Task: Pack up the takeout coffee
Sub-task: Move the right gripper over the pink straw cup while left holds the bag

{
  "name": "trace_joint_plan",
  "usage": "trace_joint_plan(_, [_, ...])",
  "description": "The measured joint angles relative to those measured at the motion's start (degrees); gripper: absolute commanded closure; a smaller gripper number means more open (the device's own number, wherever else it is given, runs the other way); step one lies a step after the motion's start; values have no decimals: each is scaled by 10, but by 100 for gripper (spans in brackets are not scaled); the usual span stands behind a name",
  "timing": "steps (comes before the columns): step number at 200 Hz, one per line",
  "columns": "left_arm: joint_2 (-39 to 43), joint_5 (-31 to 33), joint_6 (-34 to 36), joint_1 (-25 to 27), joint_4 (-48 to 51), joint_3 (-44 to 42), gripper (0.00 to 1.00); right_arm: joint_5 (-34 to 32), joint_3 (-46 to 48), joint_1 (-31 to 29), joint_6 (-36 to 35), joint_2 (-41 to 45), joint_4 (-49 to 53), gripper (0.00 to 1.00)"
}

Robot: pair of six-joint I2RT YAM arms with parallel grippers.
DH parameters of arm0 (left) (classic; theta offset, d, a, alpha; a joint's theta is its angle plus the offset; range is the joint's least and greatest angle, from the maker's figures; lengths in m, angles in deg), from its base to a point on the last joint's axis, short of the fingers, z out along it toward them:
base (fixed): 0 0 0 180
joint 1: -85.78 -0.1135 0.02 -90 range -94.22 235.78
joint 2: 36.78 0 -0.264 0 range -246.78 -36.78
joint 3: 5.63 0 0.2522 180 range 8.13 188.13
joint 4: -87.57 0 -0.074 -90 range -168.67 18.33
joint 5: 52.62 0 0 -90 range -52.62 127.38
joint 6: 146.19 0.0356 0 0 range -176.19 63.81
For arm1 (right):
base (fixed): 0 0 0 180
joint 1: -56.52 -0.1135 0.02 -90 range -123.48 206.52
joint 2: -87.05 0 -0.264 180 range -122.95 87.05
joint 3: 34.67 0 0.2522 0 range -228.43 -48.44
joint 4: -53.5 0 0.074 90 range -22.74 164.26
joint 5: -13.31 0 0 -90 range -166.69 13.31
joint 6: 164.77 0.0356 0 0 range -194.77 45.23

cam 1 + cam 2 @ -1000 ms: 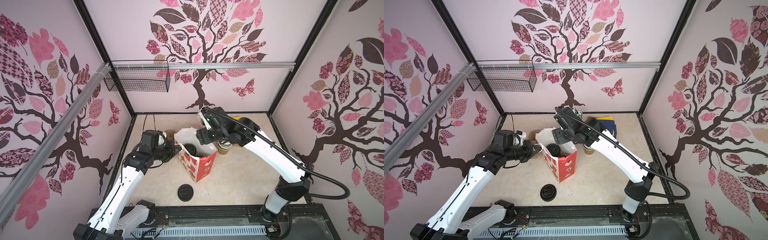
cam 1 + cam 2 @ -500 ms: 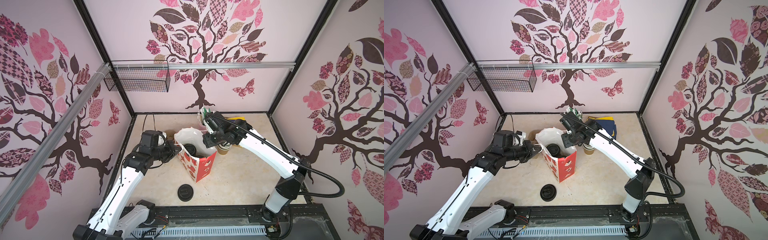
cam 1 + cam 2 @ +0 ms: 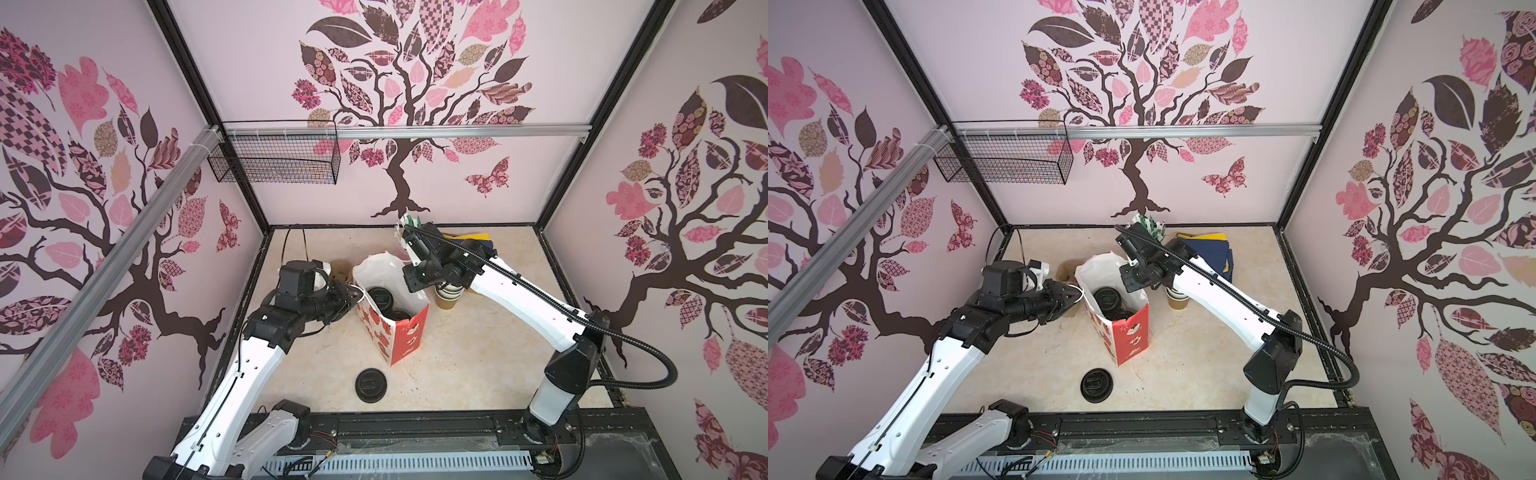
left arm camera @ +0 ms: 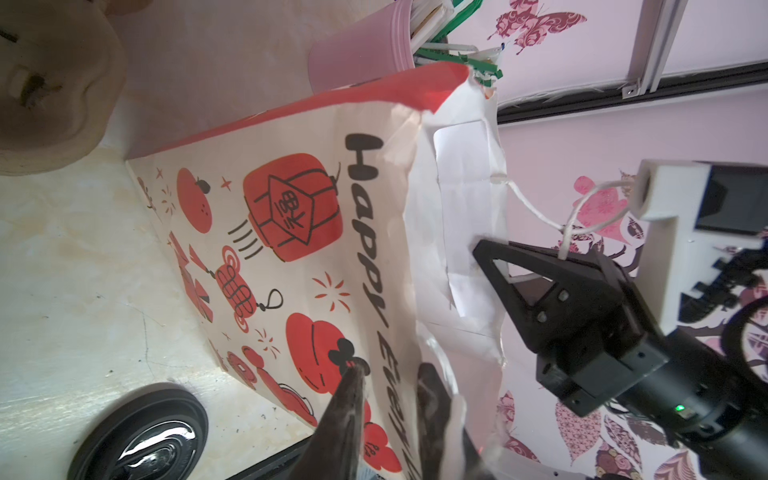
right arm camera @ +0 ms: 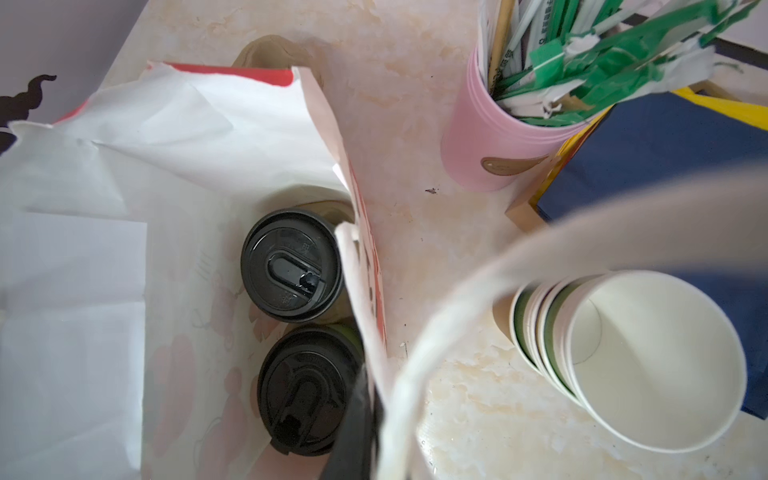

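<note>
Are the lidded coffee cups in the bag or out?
In. Both lidded cups stand upright inside the open bag, with their black lids showing.

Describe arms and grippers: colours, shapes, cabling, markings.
The left arm and right arm have white shells with black joints. A black corrugated conduit runs along the right arm. The left gripper and right gripper are black; the right one's fingers are triangular open frames. A green light glows behind it.

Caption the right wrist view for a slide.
Two lidded cups stand in the bag, the right gripper shut on its handle; empty cups stacked outside.
</note>
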Motion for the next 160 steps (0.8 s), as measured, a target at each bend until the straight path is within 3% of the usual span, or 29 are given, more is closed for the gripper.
trace_joint_plan(39, [3,-5,-8,0,-29,0,50,-28,28,1,7,20,-8,100])
trace_joint_plan(118, [-10,-14,-6,0,-39,2,42,-75,62,13,43,70,-7,99])
trace_joint_plan(141, [-17,-16,-5,0,-40,9,41,-75,68,14,50,72,-8,85])
trace_joint_plan(160, [-21,-17,-3,0,-44,15,39,-76,74,15,59,72,-5,66])
